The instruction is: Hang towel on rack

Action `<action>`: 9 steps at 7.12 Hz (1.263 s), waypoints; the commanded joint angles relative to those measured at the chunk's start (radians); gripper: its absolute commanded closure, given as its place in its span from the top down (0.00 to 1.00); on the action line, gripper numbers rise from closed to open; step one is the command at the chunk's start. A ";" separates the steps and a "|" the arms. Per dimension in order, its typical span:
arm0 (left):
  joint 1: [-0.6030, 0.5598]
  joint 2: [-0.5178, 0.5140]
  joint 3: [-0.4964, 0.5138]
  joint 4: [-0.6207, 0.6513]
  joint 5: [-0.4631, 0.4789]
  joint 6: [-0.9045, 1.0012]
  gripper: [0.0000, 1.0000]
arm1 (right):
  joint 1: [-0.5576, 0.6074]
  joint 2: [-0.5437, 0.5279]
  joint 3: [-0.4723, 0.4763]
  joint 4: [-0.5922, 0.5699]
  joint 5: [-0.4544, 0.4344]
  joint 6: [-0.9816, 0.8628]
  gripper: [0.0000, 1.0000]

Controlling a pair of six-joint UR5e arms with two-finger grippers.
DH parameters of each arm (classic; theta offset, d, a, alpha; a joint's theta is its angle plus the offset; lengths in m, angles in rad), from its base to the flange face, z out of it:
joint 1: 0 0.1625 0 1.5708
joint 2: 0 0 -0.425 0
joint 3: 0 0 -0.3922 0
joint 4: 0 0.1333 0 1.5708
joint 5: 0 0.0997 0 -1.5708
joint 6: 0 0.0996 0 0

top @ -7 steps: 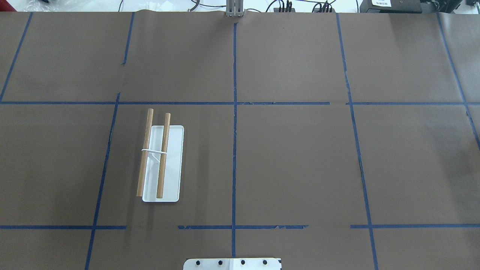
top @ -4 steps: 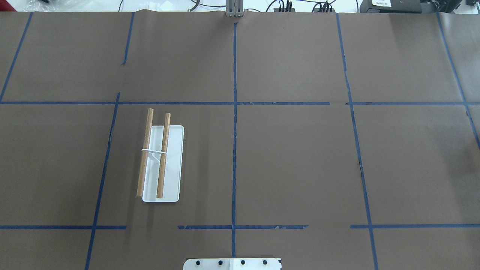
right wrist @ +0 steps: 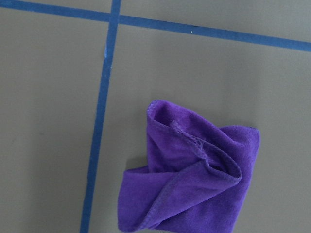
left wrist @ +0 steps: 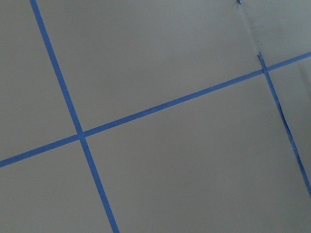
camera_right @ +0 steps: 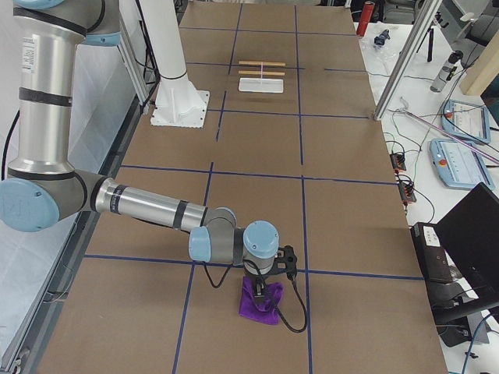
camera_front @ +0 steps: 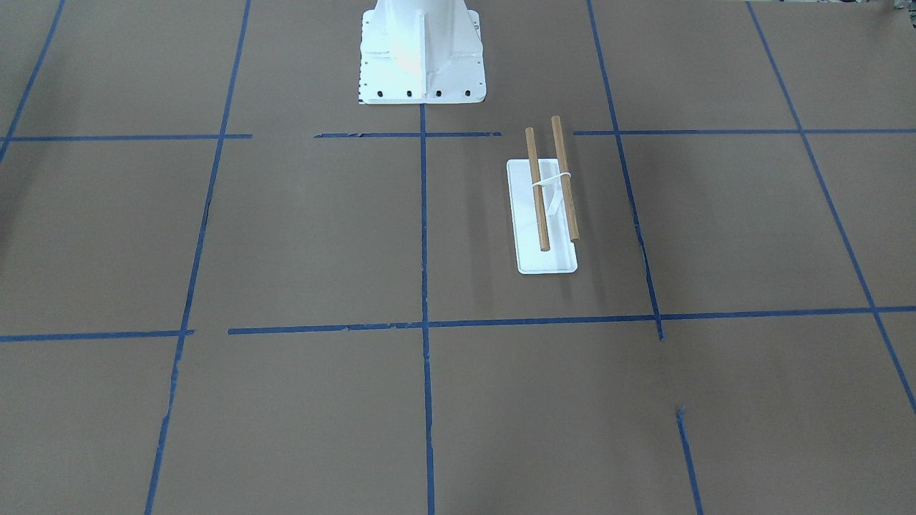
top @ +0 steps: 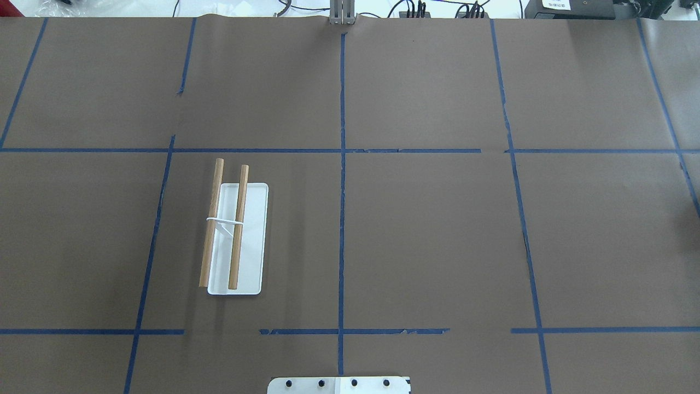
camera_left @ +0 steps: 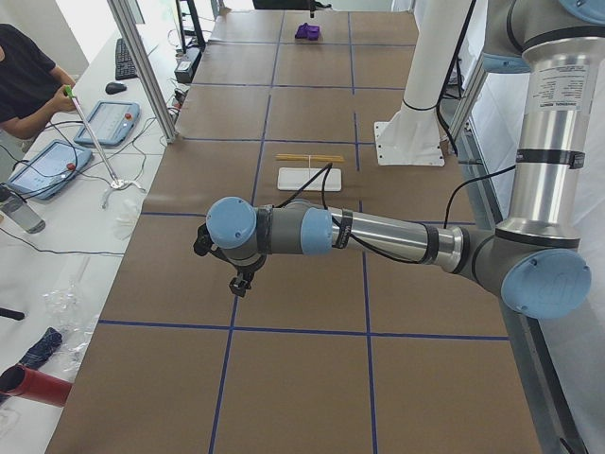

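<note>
A wide bench [top: 437, 246] covered in brown paper, marked into squares by blue tape lines [top: 342, 219]. The robot's white pedestal [camera_front: 421, 57] is bolted at the middle of the long edge on the robot's side.

The rack [top: 235, 235] stands on the half of the bench toward the robot's left end, somewhat nearer the robot's long edge than the far one. Its flat white base lies on the paper, and a white upright carries two brown wooden dowels, side by side and parallel, running from the robot's edge toward the far edge. Both dowels are bare.

The towel [camera_right: 261, 305], small and purple, lies crumpled in a loose bunch on the paper near the bench's right end, roughly midway between the two long edges, just beside a crossing of tape lines and well apart from the rack.

The right tool [camera_right: 261, 290] points down directly over the towel; it does not touch the cloth, but whether it is spread or pressed together cannot be told. The left tool [camera_left: 241, 284] hangs over bare paper toward the left end, and its state cannot be told either
</note>
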 commanded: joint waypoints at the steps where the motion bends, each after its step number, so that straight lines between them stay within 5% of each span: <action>1: 0.001 0.000 0.000 -0.001 0.000 0.000 1.00 | -0.001 0.089 -0.144 0.012 -0.023 0.001 0.81; 7: 0.001 0.000 0.007 -0.029 0.000 0.000 1.00 | -0.033 0.154 -0.279 0.011 -0.028 0.003 0.76; 9: 0.001 0.000 0.006 -0.030 0.000 0.001 1.00 | -0.033 0.157 -0.300 0.011 -0.028 0.003 0.35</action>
